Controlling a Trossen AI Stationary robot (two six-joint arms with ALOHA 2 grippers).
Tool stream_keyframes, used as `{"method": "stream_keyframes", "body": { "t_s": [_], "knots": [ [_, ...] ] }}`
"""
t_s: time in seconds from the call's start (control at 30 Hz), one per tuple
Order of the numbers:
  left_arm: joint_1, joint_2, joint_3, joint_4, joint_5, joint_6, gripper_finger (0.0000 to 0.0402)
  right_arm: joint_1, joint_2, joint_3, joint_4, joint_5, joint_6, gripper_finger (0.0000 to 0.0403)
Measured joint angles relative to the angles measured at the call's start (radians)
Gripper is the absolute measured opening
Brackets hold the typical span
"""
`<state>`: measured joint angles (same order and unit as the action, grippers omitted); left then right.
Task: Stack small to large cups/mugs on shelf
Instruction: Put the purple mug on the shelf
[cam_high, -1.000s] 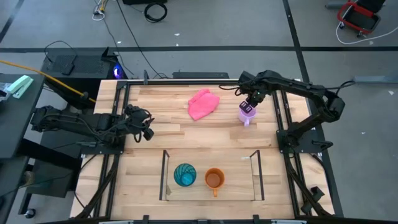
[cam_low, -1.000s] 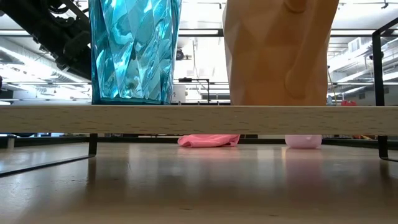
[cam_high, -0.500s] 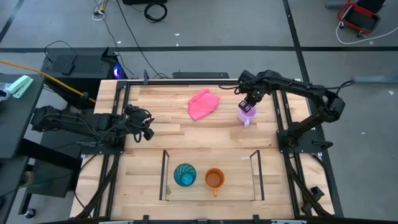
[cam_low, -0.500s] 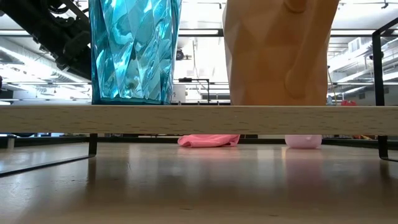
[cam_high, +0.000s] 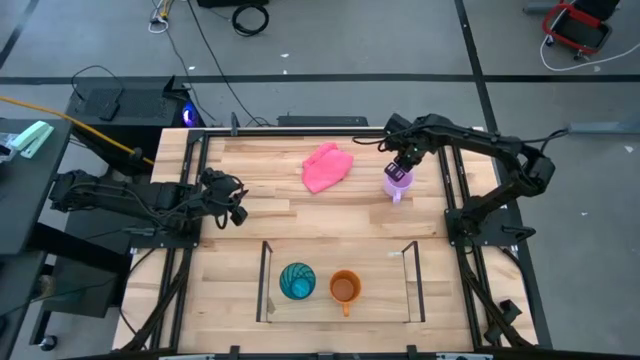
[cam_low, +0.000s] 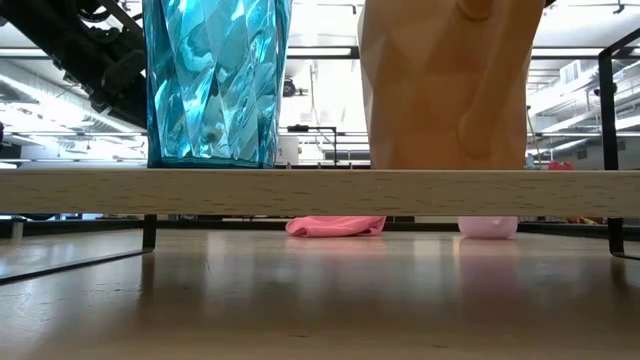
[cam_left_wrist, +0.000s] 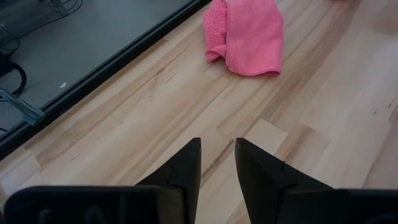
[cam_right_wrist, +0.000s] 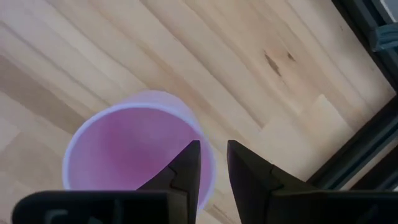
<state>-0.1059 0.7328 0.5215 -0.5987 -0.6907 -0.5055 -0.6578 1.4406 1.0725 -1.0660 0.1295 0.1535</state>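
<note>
Table (cam_high: 330, 215): light wooden top with a dark metal frame along both sides.

Shelf (cam_high: 267, 285): thin dark rod frame with a pale plank base, at the near middle of the table. The low view looks along the plank edge (cam_low: 320, 192).

Blue tumbler (cam_high: 297, 281): upright on the left part of the shelf, faceted and see-through in the low view (cam_low: 215, 80).

Orange mug (cam_high: 344, 288): upright on the shelf just beside the tumbler, on its right, handle toward the near edge; fills the upper right of the low view (cam_low: 450, 85).

Purple mug (cam_high: 397, 184): upright on the table at the far right, well apart from the shelf, handle toward the near edge.

Right gripper (cam_high: 402, 166): directly above the purple mug. In the right wrist view its fingers (cam_right_wrist: 186, 165) straddle the rim of the mug (cam_right_wrist: 124, 146), one inside and one outside, not yet closed on the wall.

Left gripper (cam_high: 238, 208): at the left edge of the table, well above bare wood; fingers (cam_left_wrist: 186, 165) nearly together, a narrow gap between them, holding nothing.

Pink cloth (cam_high: 327, 167): crumpled at the far middle of the table, left of the purple mug.
</note>
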Motion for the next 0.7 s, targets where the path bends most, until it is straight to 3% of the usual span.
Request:
{"method": "stream_keyframes", "body": {
  "t_s": [0.4,0.7],
  "knots": [
    [0.0,0.0,0.0,0.0,0.0,0.001,0.0107,-0.008,0.0,-0.004,0.002,-0.019,0.004,0.0086],
    [0.0,0.0,0.0,-0.001,0.0,0.0,0.0107,-0.008,0.001,-0.102,0.042,-0.019,-0.015,0.0086]
  ]
}}
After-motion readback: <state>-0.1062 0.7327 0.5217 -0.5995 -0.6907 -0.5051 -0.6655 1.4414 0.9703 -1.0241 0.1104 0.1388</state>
